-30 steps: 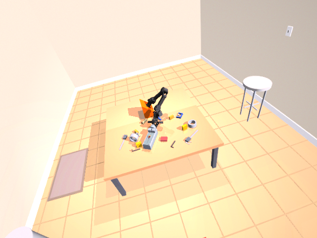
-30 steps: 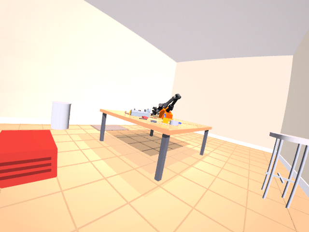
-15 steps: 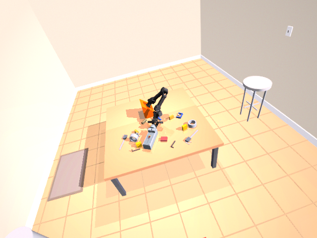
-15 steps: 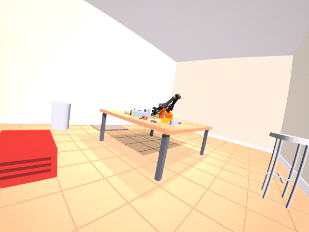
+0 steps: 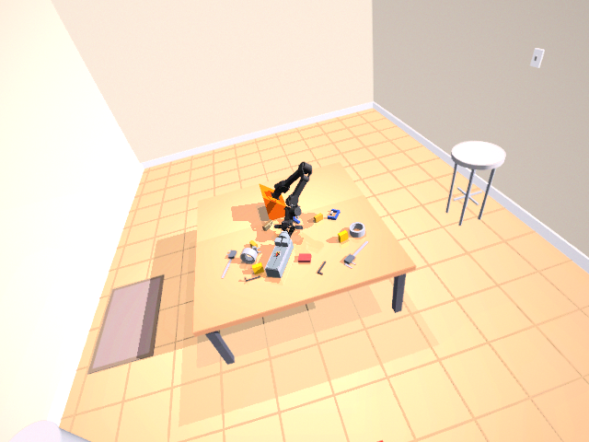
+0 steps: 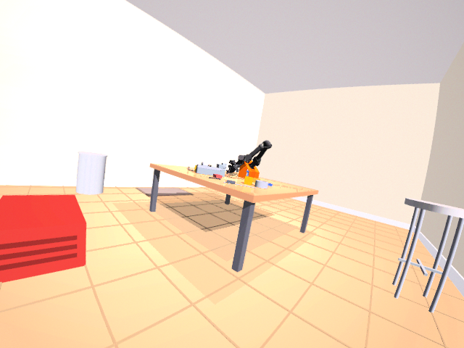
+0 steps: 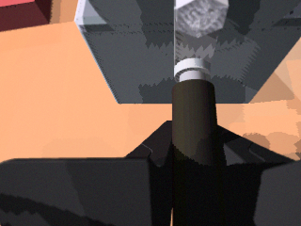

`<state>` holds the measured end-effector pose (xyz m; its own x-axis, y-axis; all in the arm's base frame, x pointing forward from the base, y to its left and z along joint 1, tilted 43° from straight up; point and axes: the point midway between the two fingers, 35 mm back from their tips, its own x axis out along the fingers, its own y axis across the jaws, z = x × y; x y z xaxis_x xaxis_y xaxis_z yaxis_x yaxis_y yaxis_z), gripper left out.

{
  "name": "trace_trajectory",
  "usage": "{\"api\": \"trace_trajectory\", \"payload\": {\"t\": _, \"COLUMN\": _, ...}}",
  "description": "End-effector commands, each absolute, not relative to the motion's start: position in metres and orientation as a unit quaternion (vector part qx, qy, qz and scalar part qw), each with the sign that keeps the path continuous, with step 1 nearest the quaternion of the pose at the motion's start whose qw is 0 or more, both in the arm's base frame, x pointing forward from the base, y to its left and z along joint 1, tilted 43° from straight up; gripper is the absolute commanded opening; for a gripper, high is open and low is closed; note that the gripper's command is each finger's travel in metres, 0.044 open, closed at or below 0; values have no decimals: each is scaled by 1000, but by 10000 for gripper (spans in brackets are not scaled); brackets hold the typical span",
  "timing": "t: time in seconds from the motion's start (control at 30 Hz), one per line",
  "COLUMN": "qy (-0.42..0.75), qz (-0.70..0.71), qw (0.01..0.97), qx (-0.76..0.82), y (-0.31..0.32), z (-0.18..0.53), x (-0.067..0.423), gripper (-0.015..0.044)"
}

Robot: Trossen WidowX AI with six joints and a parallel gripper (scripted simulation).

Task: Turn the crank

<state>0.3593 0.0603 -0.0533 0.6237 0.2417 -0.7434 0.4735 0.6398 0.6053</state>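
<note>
Wrist view, dark crank handle (image 7: 194, 127) clamped in gripper (image 7: 190, 188)

orange wedge-shaped block (image 5: 271, 202): toward table's far edge | grey tape roll (image 5: 357, 230): near right edge | flat red block (image 5: 304, 258): mid-table | yellow cube (image 5: 342, 236): beside the tape roll

Machine (image 5: 279, 257) on table (image 5: 304, 304), centre
</note>
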Motion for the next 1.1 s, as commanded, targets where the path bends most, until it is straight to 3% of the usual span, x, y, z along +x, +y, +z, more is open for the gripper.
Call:
{"api": "trace_trajectory", "payload": {"t": 0.0, "qy": 432, "qz": -85, "qw": 796, "qx": 416, "y": 54, "z": -59, "x": 355, "gripper": 0}}
{"api": "trace_trajectory", "payload": {"t": 1.07, "qy": 432, "qz": -85, "qw": 796, "qx": 416, "y": 51, "z": -59, "x": 353, "gripper": 0}}
